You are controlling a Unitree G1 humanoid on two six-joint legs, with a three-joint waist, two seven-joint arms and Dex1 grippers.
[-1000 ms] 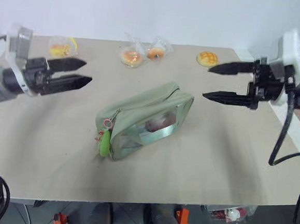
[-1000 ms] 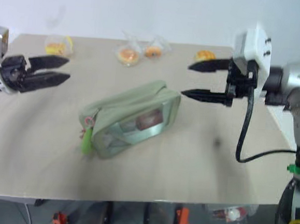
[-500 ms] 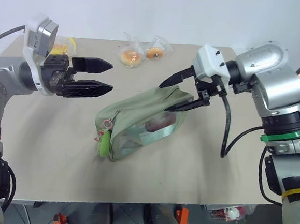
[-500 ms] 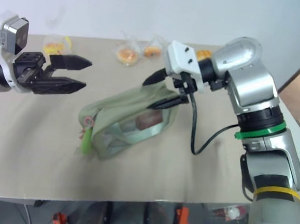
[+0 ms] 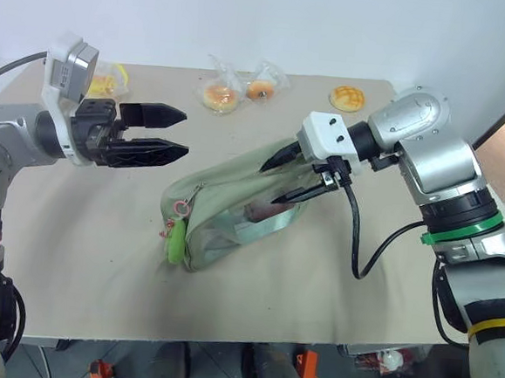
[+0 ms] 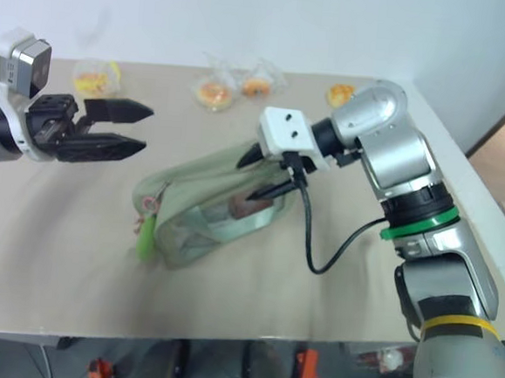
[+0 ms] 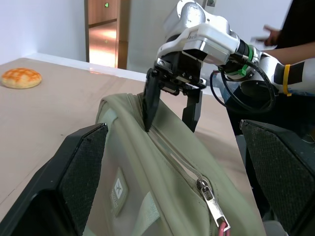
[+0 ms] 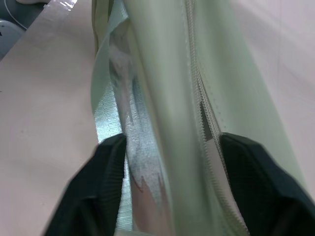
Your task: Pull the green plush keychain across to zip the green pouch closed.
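One green pouch (image 5: 234,207), reddish contents behind its clear panel.

The pouch (image 5: 234,201) hides part of the right claw (image 5: 281,177) — whether its fingers press the fabric cannot be told. Things inside the pouch are blurred behind the clear panel. The wrapped buns (image 5: 220,95) — too small to tell apart.

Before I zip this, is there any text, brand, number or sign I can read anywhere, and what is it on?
"X": a mark on the small tag sewn to the pouch; any lettering with it is too small to read.
Bun wrappers at the far edge of the table: no print can be made out.
Grippers, left and right: no legible marking.
Nothing else readable.
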